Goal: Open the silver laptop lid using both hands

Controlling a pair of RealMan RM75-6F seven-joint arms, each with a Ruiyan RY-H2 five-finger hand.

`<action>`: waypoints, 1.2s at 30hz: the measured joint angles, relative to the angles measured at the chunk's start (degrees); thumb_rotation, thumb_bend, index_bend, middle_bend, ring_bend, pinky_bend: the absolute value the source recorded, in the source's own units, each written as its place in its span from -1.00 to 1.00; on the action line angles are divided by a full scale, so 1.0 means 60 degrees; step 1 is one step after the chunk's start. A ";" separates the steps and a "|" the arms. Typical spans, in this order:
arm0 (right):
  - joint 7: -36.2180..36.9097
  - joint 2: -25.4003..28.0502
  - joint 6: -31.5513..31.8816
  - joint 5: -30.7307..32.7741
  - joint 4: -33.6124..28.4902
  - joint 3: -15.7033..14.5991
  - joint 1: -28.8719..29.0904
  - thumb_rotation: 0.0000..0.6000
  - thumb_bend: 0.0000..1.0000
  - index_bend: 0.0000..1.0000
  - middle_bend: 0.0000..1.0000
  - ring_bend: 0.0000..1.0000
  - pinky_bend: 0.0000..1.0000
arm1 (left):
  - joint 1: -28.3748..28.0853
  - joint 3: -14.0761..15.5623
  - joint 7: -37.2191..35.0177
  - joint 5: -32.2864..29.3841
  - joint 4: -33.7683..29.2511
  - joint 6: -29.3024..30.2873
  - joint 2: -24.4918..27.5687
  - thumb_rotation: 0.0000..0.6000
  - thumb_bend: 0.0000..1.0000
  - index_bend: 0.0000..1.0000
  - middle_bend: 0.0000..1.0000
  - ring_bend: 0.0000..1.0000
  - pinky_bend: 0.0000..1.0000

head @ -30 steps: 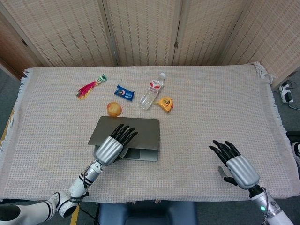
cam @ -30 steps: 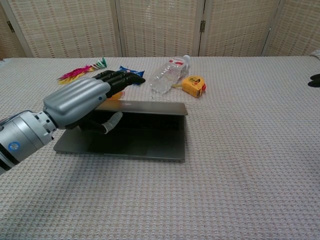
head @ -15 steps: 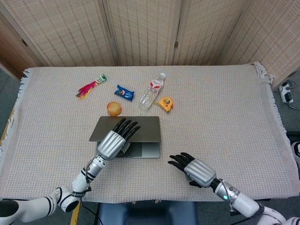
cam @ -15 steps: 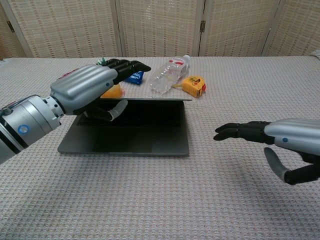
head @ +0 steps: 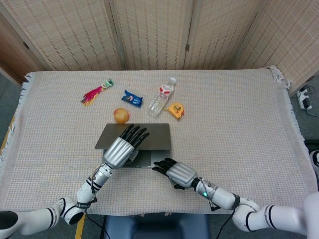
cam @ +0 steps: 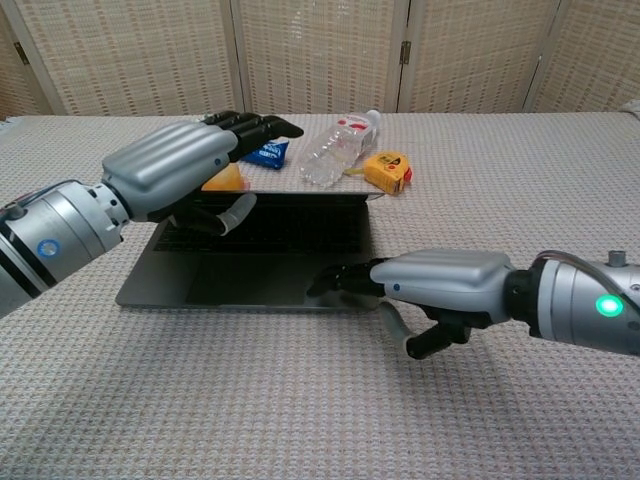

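The silver laptop (head: 155,135) lies at the table's front middle with its lid partly raised; in the chest view its dark base (cam: 240,285) shows under the lid edge (cam: 330,196). My left hand (head: 121,149) lies over the lid's front edge, fingers stretched across the top and thumb (cam: 232,213) hooked under it, holding the lid up. My right hand (head: 177,173) reaches in from the right, flat and palm down. Its fingertips (cam: 335,280) touch the base's front right corner, and it holds nothing.
Behind the laptop lie a clear plastic bottle (head: 162,96), a yellow tape measure (head: 175,110), an orange fruit (head: 121,115), a blue snack packet (head: 132,98) and a bright feathered toy (head: 97,91). A woven cloth (head: 239,114) covers the table; folding screens stand behind.
My right hand has swept left from the table's right side to the laptop's front right corner. The left hand has lifted the lid a little higher.
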 measured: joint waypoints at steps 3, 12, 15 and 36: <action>-0.0098 -0.0289 -0.0066 0.0178 0.0292 0.0036 0.0182 1.00 1.00 -1.00 -1.00 -1.00 -1.00 | -0.0044 -0.0045 0.0067 -0.0099 -0.0072 -0.0092 0.0033 1.00 0.30 -0.91 -0.81 -0.97 -1.00; -0.0452 -0.0730 -0.0349 0.0690 0.0760 0.0036 0.0609 1.00 1.00 -1.00 -1.00 -1.00 -1.00 | -0.0209 -0.0233 0.0279 -0.0418 -0.0346 -0.0372 0.0159 1.00 0.30 -0.95 -0.86 -1.00 -1.00; -0.0588 -0.0800 -0.0417 0.0900 0.0828 0.0029 0.0696 1.00 1.00 -1.00 -1.00 -1.00 -1.00 | -0.0296 -0.0312 0.0309 -0.0561 -0.0449 -0.0551 0.0243 1.00 0.26 -0.97 -0.89 -1.00 -1.00; -0.1231 -0.1159 -0.0452 0.2071 0.1126 0.0044 0.1105 1.00 1.00 -1.00 -1.00 -0.98 -1.00 | -0.0745 -0.1671 0.0975 -0.2713 -0.0405 -0.1268 0.0875 1.00 -0.09 -1.00 -1.00 -1.00 -1.00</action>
